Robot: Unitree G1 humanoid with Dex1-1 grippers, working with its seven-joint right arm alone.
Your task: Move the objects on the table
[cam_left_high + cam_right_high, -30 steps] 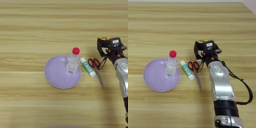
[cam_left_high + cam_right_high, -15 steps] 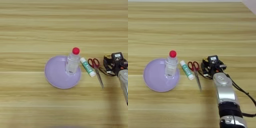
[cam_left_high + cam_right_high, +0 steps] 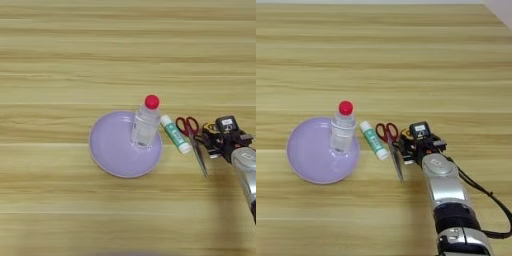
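Observation:
A clear bottle (image 3: 145, 125) with a red cap stands upright on the right part of a round lilac plate (image 3: 107, 150). Just right of the plate lies a white-and-green glue stick (image 3: 175, 134), and beside it red-handled scissors (image 3: 192, 132) with the blades pointing toward me. My right gripper (image 3: 411, 145) is low over the table, immediately right of the scissors' handles. It is shut on the yellow-and-black tape measure (image 3: 405, 135), of which only a yellow sliver shows at the gripper's left side. The silver forearm (image 3: 443, 182) comes in from the bottom right.
The light wooden table (image 3: 75, 60) fills both views. A black cable (image 3: 486, 192) loops out to the right of the forearm. The plate, glue stick, scissors and gripper form one tight row at mid-table.
My gripper has come down and toward me, from above and right of the scissors to beside their handles, the yellow piece travelling with it. Plate, bottle, glue stick and scissors have stayed put.

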